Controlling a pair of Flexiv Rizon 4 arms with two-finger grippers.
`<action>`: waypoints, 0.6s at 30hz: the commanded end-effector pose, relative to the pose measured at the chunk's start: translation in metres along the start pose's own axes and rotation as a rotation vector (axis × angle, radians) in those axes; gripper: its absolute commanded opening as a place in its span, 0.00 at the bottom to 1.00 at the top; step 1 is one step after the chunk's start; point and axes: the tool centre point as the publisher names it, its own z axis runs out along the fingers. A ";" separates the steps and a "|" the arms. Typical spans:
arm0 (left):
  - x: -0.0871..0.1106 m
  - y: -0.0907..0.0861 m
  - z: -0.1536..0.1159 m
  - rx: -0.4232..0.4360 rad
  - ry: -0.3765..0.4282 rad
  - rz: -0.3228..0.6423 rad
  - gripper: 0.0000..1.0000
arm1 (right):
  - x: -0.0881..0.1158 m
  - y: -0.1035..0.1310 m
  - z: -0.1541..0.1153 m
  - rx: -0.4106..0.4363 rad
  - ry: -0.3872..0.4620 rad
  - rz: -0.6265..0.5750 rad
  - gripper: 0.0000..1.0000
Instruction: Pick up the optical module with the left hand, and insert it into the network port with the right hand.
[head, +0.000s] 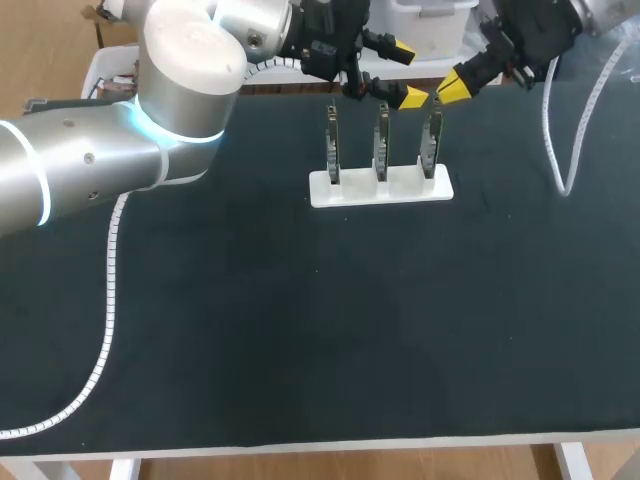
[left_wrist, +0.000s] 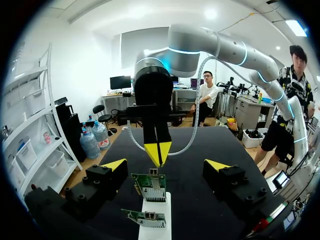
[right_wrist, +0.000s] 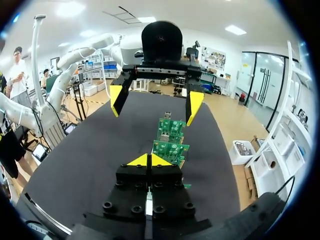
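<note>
A white holder (head: 380, 188) at the back middle of the black table carries three upright green network cards (head: 381, 140). My left gripper (head: 405, 72) hangs open just behind the holder. In the left wrist view it (left_wrist: 166, 166) straddles the row of cards (left_wrist: 150, 186). My right gripper (head: 452, 88) is shut, its yellow tips pressed together by the top of the rightmost card (head: 432, 132). It (left_wrist: 157, 151) points down at a small metal piece (left_wrist: 154, 171) on that card's top edge. I cannot make out a separate optical module in either gripper.
A white cable (head: 565, 150) from my right arm loops onto the table at the back right. Another (head: 108, 290) trails down the left side. My left arm's thick elbow (head: 180, 80) stands over the back left. The table's front edge (head: 320, 440) is near.
</note>
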 end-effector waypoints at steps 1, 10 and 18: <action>0.000 0.000 0.000 -0.001 0.001 0.001 1.00 | -0.003 -0.011 -0.005 -0.096 0.003 -0.004 0.00; 0.000 0.000 0.000 -0.001 0.001 0.001 1.00 | -0.003 -0.023 0.000 -0.108 0.012 -0.006 0.00; 0.000 0.000 0.000 -0.001 0.001 0.001 1.00 | 0.003 -0.021 0.000 -0.105 0.010 0.014 0.00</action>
